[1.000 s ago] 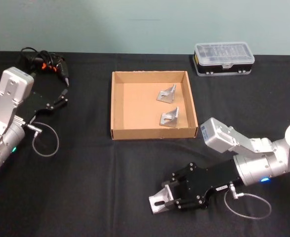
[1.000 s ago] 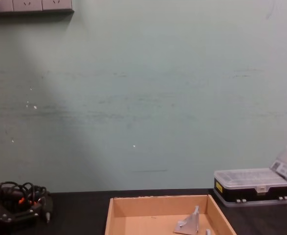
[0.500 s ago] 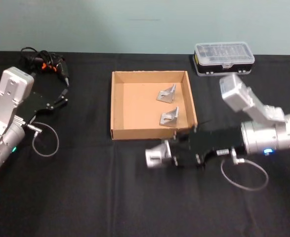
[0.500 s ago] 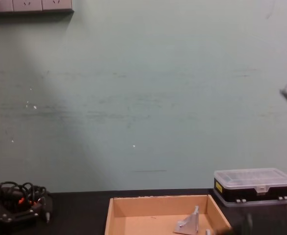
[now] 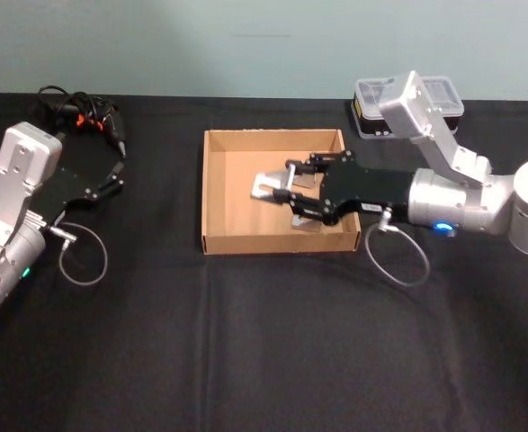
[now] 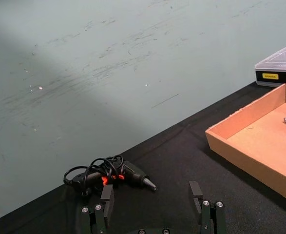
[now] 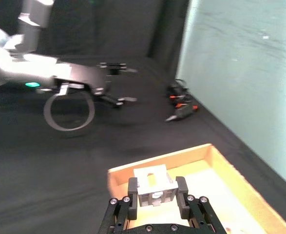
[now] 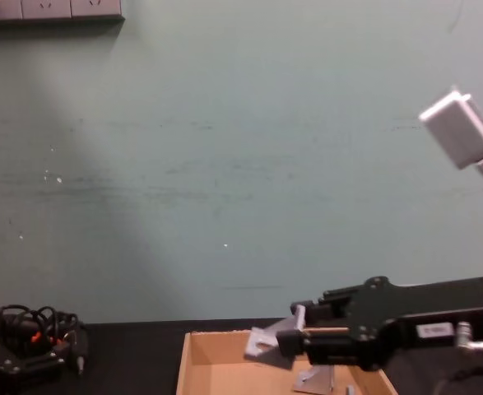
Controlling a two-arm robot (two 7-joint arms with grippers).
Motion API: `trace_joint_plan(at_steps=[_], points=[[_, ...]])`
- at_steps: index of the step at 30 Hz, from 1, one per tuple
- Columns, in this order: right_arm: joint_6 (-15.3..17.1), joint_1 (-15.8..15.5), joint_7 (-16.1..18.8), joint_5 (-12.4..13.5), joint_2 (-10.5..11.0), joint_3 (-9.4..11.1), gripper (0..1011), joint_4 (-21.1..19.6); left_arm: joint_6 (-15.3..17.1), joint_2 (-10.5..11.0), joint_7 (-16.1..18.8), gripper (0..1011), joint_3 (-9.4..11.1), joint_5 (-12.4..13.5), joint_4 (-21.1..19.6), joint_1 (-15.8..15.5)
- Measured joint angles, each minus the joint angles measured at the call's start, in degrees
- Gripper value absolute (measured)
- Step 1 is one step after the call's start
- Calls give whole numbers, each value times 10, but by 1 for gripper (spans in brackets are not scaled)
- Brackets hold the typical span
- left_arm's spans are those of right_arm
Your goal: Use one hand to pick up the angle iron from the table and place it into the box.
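My right gripper (image 5: pixel 286 186) hangs over the tan box (image 5: pixel 237 207), shut on a silver angle iron (image 5: pixel 267 186) that sticks out past its fingertips. The right wrist view shows the angle iron (image 7: pixel 152 186) pinched between the two fingers above the box floor (image 7: pixel 220 185). From the chest, the held angle iron (image 8: pixel 266 340) is above the box's far wall (image 8: pixel 216 337). Another angle iron (image 5: pixel 305 222) lies in the box, partly hidden under the gripper. My left gripper (image 5: pixel 117 177) stays parked, open, at the table's (image 5: pixel 246 342) left side.
A black case with a clear lid (image 5: pixel 407 108) stands behind the right arm at the back right. A black hot glue gun with a coiled cable (image 5: pixel 84 115) lies at the back left, near the left gripper (image 6: pixel 151 197). Grey cable loops hang from both wrists.
My right gripper has lifted the angle iron off the front of the table and carried it back over the box's near wall. The left arm has not moved.
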Motion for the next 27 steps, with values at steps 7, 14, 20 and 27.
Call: trace_joint_plan(at_steps=[7,14,20,27], points=[[8,12,-68,-41,-53,3,468,51,0,0,0,1000,0,0,0,0],[14,29,-89,-70,-90,-2,468,105,0,0,0,1000,0,0,0,0],[14,39,-89,-84,-110,-7,469,137,0,0,0,1000,0,0,0,0],[11,47,-78,-98,-128,-8,468,165,0,0,0,1000,0,0,0,0]])
